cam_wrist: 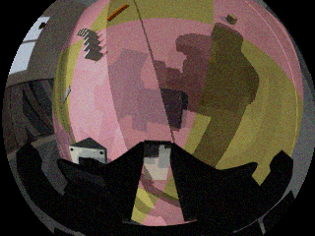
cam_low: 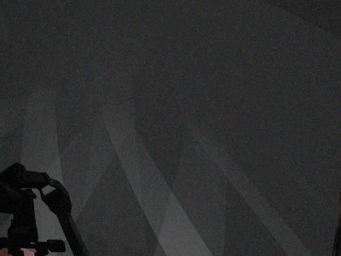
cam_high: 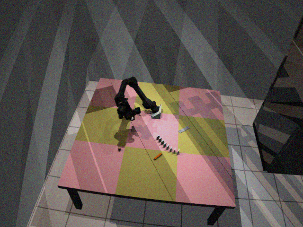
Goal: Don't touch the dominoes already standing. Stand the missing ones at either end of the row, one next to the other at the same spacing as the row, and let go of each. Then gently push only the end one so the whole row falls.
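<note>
You have the black parallel-jaw tool [cam_high: 132, 117] pinching a small pale domino block [cam_wrist: 157, 155]; the wrist view shows the block's light face gripped between the two dark fingers, and the tool hangs raised above the pink-and-yellow checkered tabletop [cam_high: 147, 185].

Take the short diagonal row of standing dark dominoes with pale tops [cam_high: 167, 144] as your landmark. The tool is well apart from that row, up and to its left in the top view, close beside the arm's grey wedge-shaped base [cam_high: 156, 112]. A flat grey bar [cam_high: 183, 129] lies near the row's upper right, an orange pencil-like stick [cam_high: 157, 156] lies just below the row, and a tiny dark object [cam_high: 119, 148] sits well off to its left; you cannot tell what that last one is.

By my reading, you are early on: one missing domino is picked up but not yet stood at either end. Carrying it over, matching the spacing, releasing it, placing any others and the final gentle push are all left.
</note>
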`<state>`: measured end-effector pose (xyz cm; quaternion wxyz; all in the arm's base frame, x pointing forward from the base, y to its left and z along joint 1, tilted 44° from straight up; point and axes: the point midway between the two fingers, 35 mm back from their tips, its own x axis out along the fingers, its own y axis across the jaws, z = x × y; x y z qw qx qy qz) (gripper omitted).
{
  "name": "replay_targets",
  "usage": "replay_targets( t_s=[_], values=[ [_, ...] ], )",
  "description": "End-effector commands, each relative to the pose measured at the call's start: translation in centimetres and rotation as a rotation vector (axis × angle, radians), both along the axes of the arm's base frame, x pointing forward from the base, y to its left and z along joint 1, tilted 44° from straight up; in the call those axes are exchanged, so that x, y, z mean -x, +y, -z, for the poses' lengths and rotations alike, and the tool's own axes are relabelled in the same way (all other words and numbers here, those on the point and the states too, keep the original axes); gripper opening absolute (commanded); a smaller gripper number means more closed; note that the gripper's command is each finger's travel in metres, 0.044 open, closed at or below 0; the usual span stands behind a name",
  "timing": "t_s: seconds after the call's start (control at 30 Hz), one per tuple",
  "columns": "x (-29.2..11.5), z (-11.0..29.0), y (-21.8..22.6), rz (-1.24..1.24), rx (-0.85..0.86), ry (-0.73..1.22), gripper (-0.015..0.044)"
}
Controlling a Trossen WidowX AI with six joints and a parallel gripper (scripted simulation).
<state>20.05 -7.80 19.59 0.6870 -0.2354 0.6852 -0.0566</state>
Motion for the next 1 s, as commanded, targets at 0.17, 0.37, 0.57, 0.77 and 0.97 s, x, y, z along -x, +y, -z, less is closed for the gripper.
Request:
replay_targets(
  t_s=[0.17, 0.37, 0.57, 0.77, 0.97],
  values=[
    [0.4, 1.5, 0.1, -0.035, -0.172, -0.054, 0.0107],
    [0.3, 2.2, 0.2, -0.069, -0.268, -0.116, 0.0107],
    [0.1, 2.6, 0.1, -0.112, -0.345, -0.196, 0.0107],
    [-0.2, 2.7, 0.1, -0.166, -0.407, -0.286, 0.0107],
    [-0.4, 2.6, 0.0, -0.227, -0.450, -0.388, 0.0107]
  ],
)
